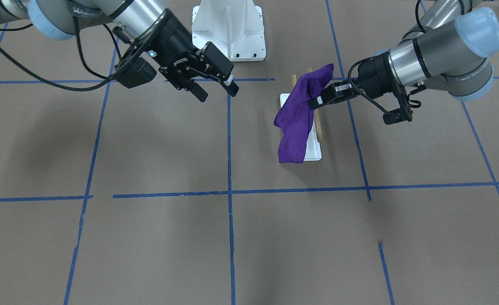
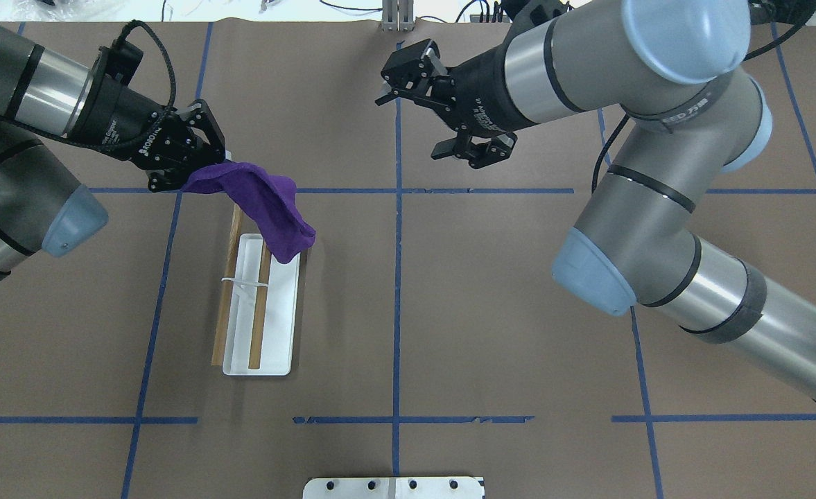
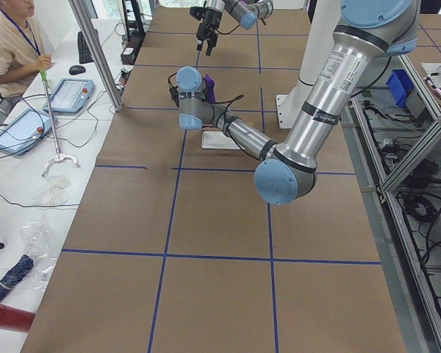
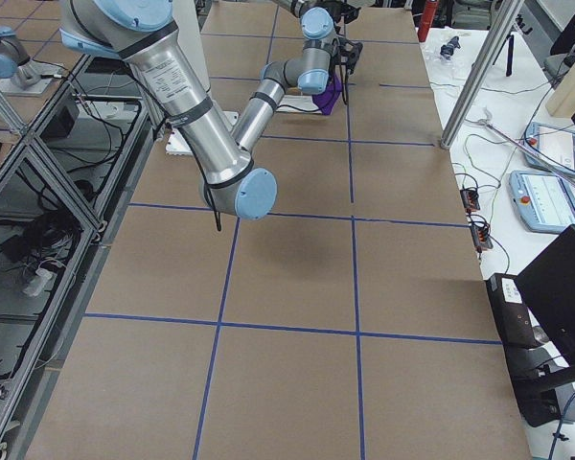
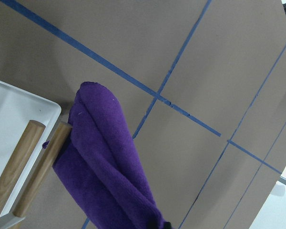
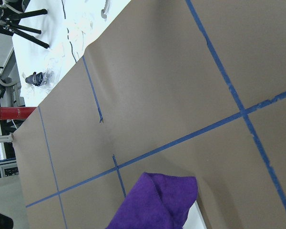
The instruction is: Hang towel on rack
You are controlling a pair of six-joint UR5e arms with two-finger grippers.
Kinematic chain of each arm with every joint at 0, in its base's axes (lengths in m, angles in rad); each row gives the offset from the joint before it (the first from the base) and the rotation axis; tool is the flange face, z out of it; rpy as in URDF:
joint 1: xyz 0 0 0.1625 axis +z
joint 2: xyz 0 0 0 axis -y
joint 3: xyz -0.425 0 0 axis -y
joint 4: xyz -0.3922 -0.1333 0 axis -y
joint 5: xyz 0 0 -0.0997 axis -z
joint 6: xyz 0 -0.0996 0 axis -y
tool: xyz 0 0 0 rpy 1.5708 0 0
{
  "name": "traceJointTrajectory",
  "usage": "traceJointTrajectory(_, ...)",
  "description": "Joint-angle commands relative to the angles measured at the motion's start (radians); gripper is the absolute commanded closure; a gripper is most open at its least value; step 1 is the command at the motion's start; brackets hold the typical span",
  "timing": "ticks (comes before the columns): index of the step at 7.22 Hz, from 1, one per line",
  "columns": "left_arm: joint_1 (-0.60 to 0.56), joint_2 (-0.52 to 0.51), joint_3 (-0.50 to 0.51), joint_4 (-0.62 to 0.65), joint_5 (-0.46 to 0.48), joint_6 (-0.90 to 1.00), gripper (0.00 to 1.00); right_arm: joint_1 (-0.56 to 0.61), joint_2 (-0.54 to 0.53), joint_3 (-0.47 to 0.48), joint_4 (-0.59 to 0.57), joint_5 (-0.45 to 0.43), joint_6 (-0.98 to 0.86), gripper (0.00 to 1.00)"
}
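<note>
**Lettering.** White lettering on the black body of the left tool (image 2: pixel 203 173) reads "ROBOTIQ" in the overhead view. A grey link of the right arm carries a maker's mark, of which only part shows and no whole word can be read.

**Towel.** The towel (image 2: pixel 262 201) is a deep purple, napped cloth, folded into a thick band with rounded edges. The left tool is pressed onto one end of it and holds that end above the desk (image 2: pixel 518 312). From there the band runs across the far ends of the dowels (image 2: pixel 258 312). Its free end hangs down on the side of the rack (image 2: pixel 276 333) toward the desk's middle. In the left wrist view the cloth passes behind one dowel, and both dowel tips are bare.

**Rack.** This is a white rectangular base plate with two parallel light-brown wooden dowels on a thin white support. It stands on the desk just beside a line of blue tape (image 2: pixel 397 277).

**Right tool.** The right tool (image 1: pixel 217 92) is spread and holds nothing. It hangs above the desk, well apart from the rack.

**Other.** A white ribbed pedestal (image 1: pixel 228 29) with bolt holes stands at the robot's edge of the desk.
</note>
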Motion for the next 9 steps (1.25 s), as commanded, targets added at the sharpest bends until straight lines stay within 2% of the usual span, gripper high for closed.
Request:
traceJointTrajectory(1,-0.012,0.069,0.004,-0.081,-0.146,0.245,1.00,0.043,-0.058,0.001,0.026,0.036,-0.049,0.00)
traceJointTrajectory(3,-0.012,0.149,0.009,-0.084,-0.153,0.385,1.00,0.052,-0.065,0.001,0.025,0.040,-0.050,0.00)
traceJointTrajectory(6,-0.012,0.154,0.047,-0.079,-0.121,0.387,1.00,0.067,-0.088,0.000,0.023,0.042,-0.050,0.00)
traceJointTrajectory(7,-0.008,0.154,0.076,-0.081,-0.097,0.387,0.87,0.076,-0.103,0.000,0.025,0.045,-0.061,0.00)
traceJointTrajectory(9,-0.008,0.165,0.085,-0.081,0.024,0.387,0.00,0.102,-0.111,-0.003,0.020,0.043,-0.067,0.00)
